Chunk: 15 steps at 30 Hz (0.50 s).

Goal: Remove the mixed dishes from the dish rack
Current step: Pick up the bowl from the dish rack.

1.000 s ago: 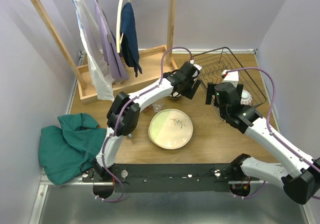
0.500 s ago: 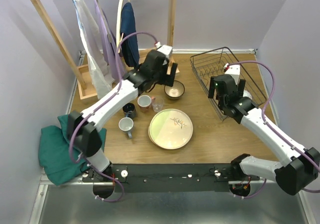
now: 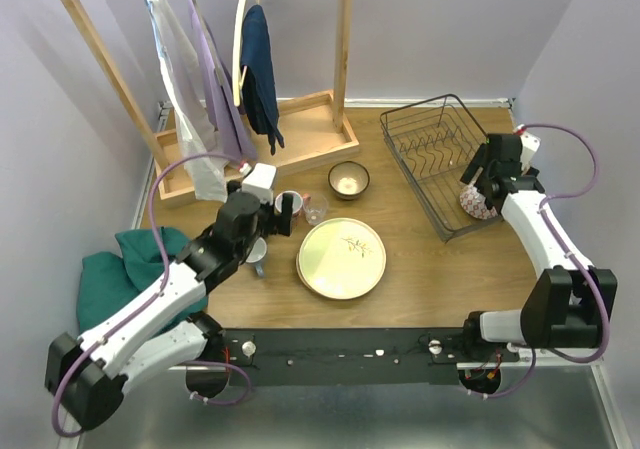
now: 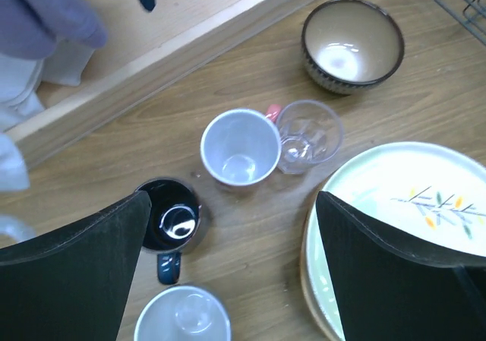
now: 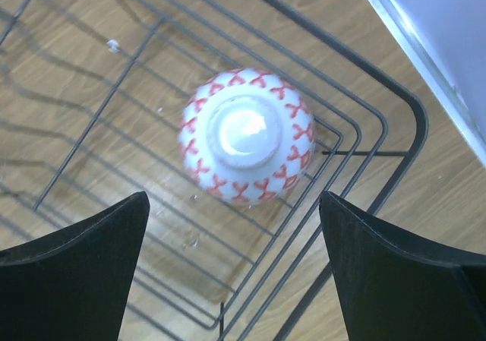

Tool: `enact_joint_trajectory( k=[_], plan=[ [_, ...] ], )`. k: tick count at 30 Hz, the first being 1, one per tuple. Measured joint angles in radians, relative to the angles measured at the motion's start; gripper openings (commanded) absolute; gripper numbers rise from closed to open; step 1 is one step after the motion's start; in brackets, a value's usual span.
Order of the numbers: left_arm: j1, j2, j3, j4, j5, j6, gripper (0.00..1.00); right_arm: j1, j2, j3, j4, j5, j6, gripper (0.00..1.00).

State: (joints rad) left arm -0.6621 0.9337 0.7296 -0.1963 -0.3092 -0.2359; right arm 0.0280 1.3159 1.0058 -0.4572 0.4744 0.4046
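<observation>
Far right on the table, the dish rack, with a row of tines down its middle. Inside the dish rack, in its near right corner, one patterned bowl, upside down, white with red crosses, foot ring up. From above, partly hidden behind the right arm. Directly over that bowl, the right gripper, fingers spread wide to either side, touching nothing.

Left of the dish rack, near its left wall, a dark bowl, upright, pale inside. Further left, a clear glass touching a pink-handled mug, the handle almost wholly hidden behind the cup. Left again, a dark mug, partly covered by one finger in the wrist view and hard to pick out from above under the left arm. Beside it a pale mug, cut off at the lower edge of the wrist view.

Near-left of the dish rack, the cream plate with twig mark, lying flat. A tan edge under its left rim, too little showing to tell what.

Well left of the dish rack, above the mugs, the left gripper, jaws wide apart, nothing between them.
</observation>
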Motion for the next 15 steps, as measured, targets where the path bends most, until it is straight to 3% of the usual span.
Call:
enact_joint_trajectory(
  k=[7,15],
  plan=[
    [0.005,-0.187,-0.212,0.12,-0.042,0.066,0.99,-0.137,0.105,0.007,0.031,-0.092,0.046,1.0],
    [0.006,-0.203,-0.233,0.2,-0.083,0.133,0.99,-0.176,0.187,0.016,0.071,-0.173,0.059,1.0]
  ],
)
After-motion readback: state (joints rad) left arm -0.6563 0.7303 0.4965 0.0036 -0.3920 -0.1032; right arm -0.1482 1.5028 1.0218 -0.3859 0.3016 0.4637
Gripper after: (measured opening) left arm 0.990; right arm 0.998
